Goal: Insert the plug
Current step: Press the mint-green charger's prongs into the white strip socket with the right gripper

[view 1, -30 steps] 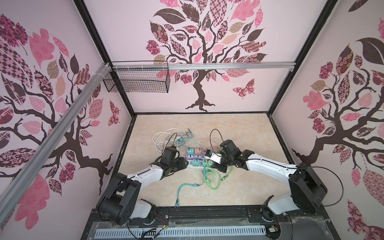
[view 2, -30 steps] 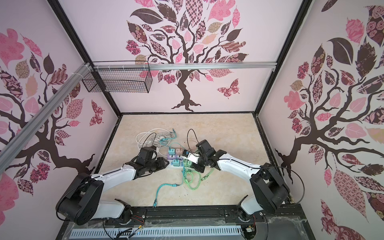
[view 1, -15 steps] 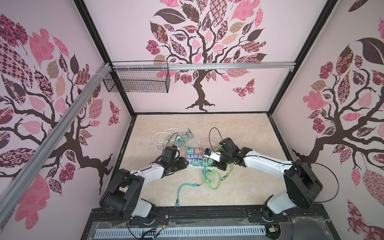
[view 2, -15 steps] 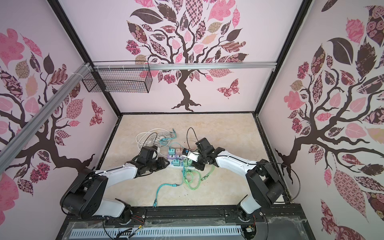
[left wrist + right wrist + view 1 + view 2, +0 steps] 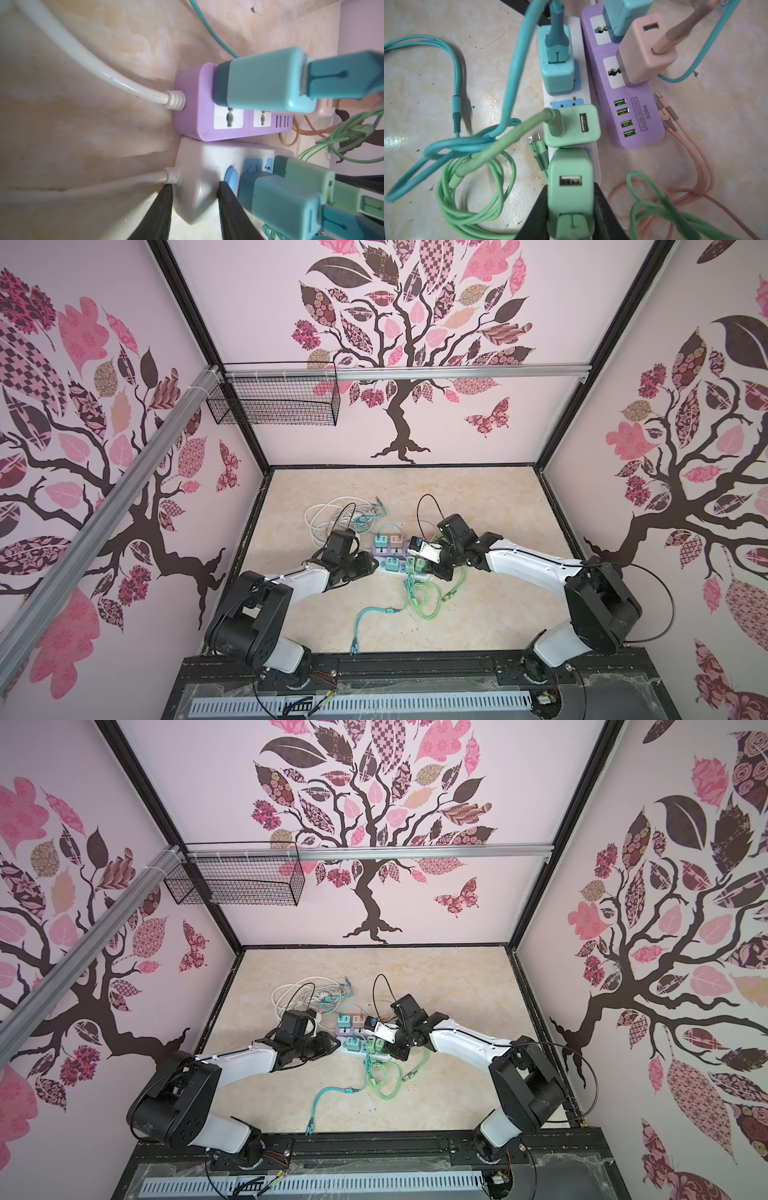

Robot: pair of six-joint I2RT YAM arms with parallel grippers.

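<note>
My right gripper [image 5: 571, 194] is shut on a green plug [image 5: 570, 178], a USB charger with a green cable in its port. The plug stands over the last socket at the near end of the white power strip [image 5: 586, 91]; its prongs are hidden beneath it. My left gripper [image 5: 195, 187] clamps the cord end of the white power strip [image 5: 199, 164], one finger by the cord's collar, the other beside the blue button. In both top views the left gripper [image 5: 372, 565] [image 5: 332, 1044] and right gripper [image 5: 432, 568] [image 5: 388, 1048] face each other across the strip.
A teal charger [image 5: 557, 66] and a second green charger [image 5: 573, 126] sit in the white strip. A purple strip [image 5: 639, 116] lies alongside, carrying a pink charger [image 5: 646, 54]. Green cable [image 5: 471, 199], teal cable [image 5: 456, 87] and pink cable [image 5: 695, 166] loop around. White cord [image 5: 332, 514] is coiled behind.
The left gripper's fingers have drawn in onto the white strip's cord end. The right gripper still holds the green plug over the strip, barely moved.
</note>
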